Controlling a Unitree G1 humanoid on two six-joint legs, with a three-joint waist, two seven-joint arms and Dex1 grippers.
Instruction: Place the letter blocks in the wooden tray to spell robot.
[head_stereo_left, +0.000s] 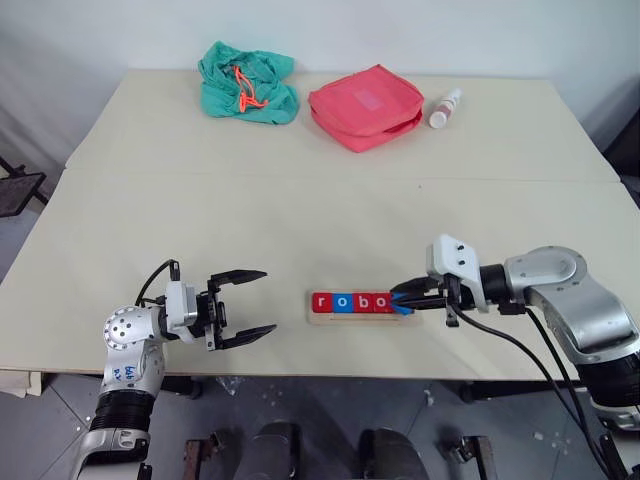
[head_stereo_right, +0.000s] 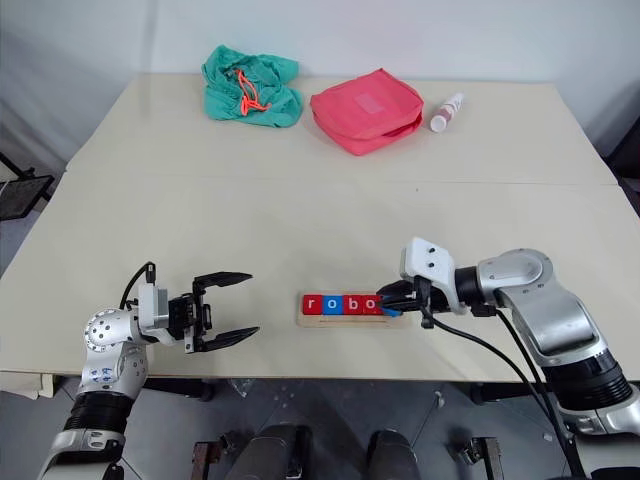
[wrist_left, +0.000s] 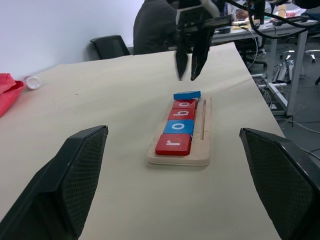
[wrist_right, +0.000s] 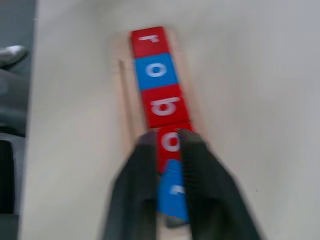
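Observation:
The wooden tray (head_stereo_left: 350, 318) lies near the table's front edge, between my two grippers. In it sit the letter blocks in a row: red r (head_stereo_left: 321, 302), blue o (head_stereo_left: 342, 302), red b (head_stereo_left: 362, 302), red o (head_stereo_left: 380, 302). A blue block (wrist_left: 187, 94) rests tilted at the tray's right end, leaning on the last red one. My right gripper (head_stereo_left: 398, 295) is shut and hovers just above that blue block, holding nothing. To the left of the tray, my left gripper (head_stereo_left: 268, 300) stands open and empty, pointing at it.
At the table's far side lie a green cloth bag (head_stereo_left: 248, 83), a pink pouch (head_stereo_left: 365, 105) and a small white bottle (head_stereo_left: 445, 108). A seam runs across the table's middle. The tray is close to the front edge.

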